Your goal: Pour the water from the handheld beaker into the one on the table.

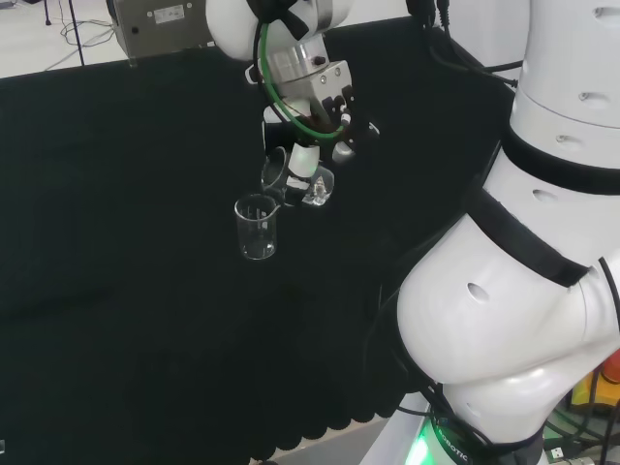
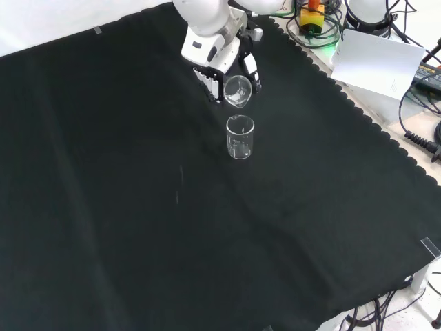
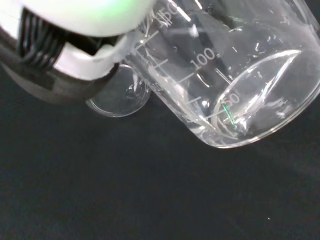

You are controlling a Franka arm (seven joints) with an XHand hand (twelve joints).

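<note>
two beakers: hand [image 1: 308, 108] curls round the tilted beaker [image 1: 308, 179], mouth angled down toward the upright one [image 1: 256, 227] on the desk [image 1: 116, 291] so water falls inside.

- Black cloth [image 2: 138, 227] covers the bench; its scalloped edge runs along the side from one to four o'clock in the front view.
- A white sheet [image 2: 375, 62] lies off the cloth at two o'clock in the front view, cables [image 2: 420, 141] just beside it.
- A grey metal box [image 1: 160, 27] sits beyond the cloth at eleven o'clock in the head view.
</note>
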